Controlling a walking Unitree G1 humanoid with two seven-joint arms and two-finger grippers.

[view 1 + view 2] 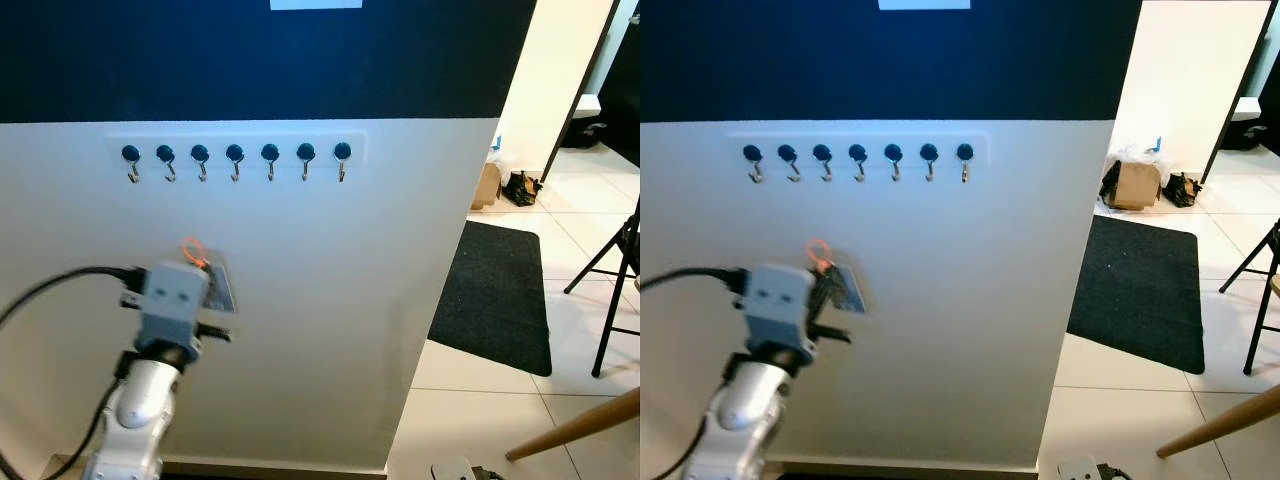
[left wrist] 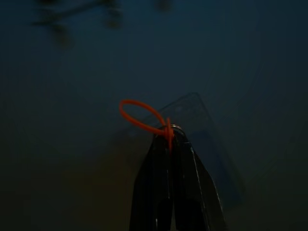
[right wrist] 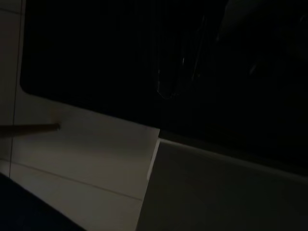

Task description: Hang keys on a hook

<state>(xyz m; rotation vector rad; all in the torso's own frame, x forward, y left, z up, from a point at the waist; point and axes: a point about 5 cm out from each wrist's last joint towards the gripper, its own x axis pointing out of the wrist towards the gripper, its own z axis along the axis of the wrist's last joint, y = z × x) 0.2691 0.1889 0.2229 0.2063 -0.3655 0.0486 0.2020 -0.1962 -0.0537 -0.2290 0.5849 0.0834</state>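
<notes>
- Left gripper (image 2: 169, 139) pinches the keys (image 1: 208, 280) by their orange loop (image 2: 139, 116), low under the row of hooks (image 1: 235, 162)
- Carrying step; next, lift the loop over one hook

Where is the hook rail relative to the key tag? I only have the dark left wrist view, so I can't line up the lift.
Observer: The hook rail is on the white wall, above and slightly right of the key tag.
Operator: How many hooks?
Observer: Seven, all bare.
Operator: Which way does the orange loop point?
Observer: The orange loop sticks up above the left gripper, toward the rail.
</notes>
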